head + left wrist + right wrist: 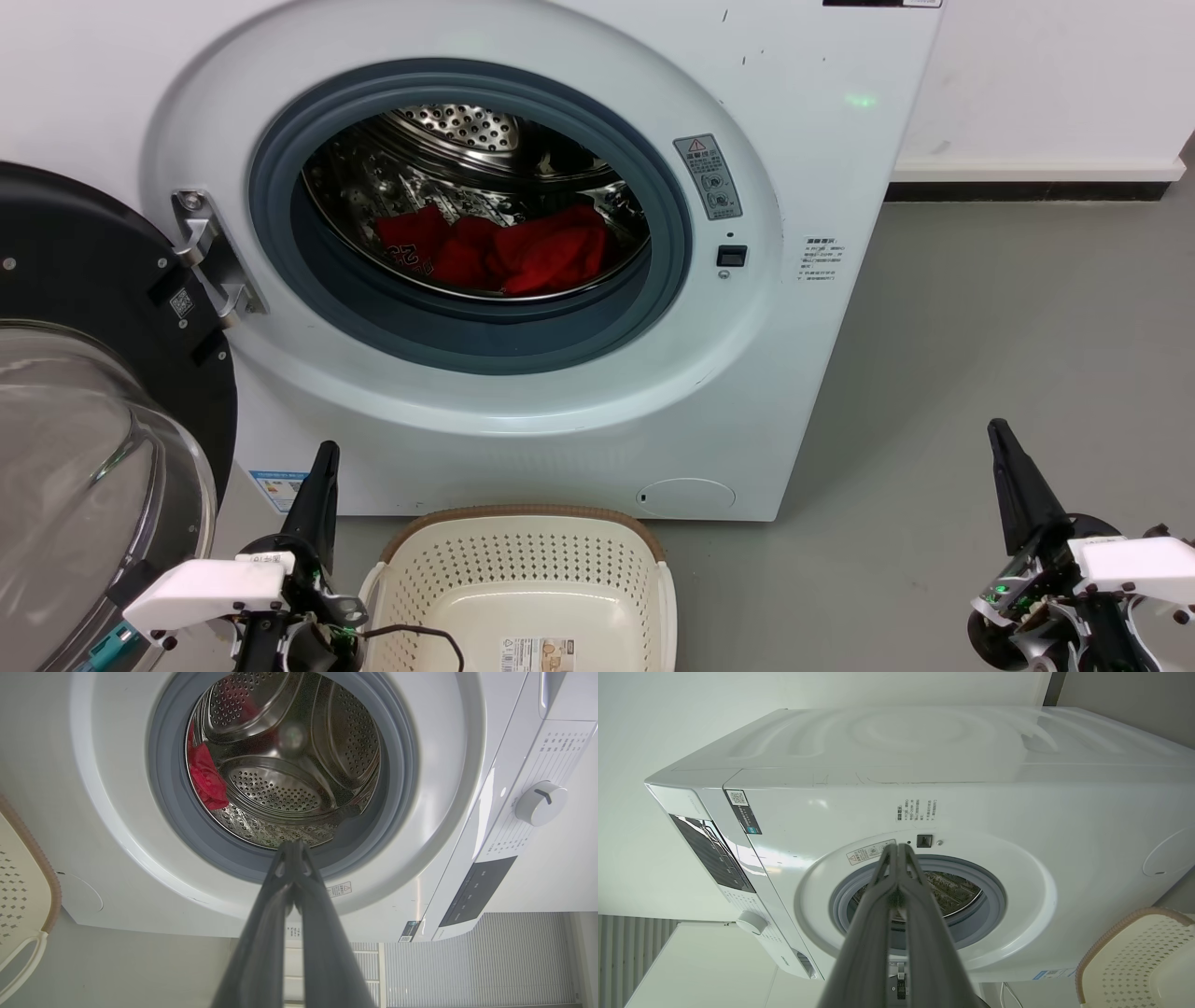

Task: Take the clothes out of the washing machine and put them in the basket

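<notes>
Fingers first: my left gripper has its two dark fingers pressed together with nothing between them, and my right gripper is the same, closed and empty. Both sit low and point up at the washing machine, the left just beside the basket, the right well apart over grey floor; I judge this a ready stance, arms kept to either side so the way from porthole to basket is open. The basket stands on the floor against the foot of the machine, directly below the porthole, which suits me: whatever I pull out need only come down and towards me. It holds no garment (only a label on its bottom and a dark cable looping in over its near left side). The door hangs swung wide on my left, close to that arm, so the left has less room to swing. The clothes lie in a red heap at the bottom of the drum, behind the porthole's grey rim, none taken out yet. To begin I must part one gripper's fingers and reach over that rim, where soft fabric may well drag.
</notes>
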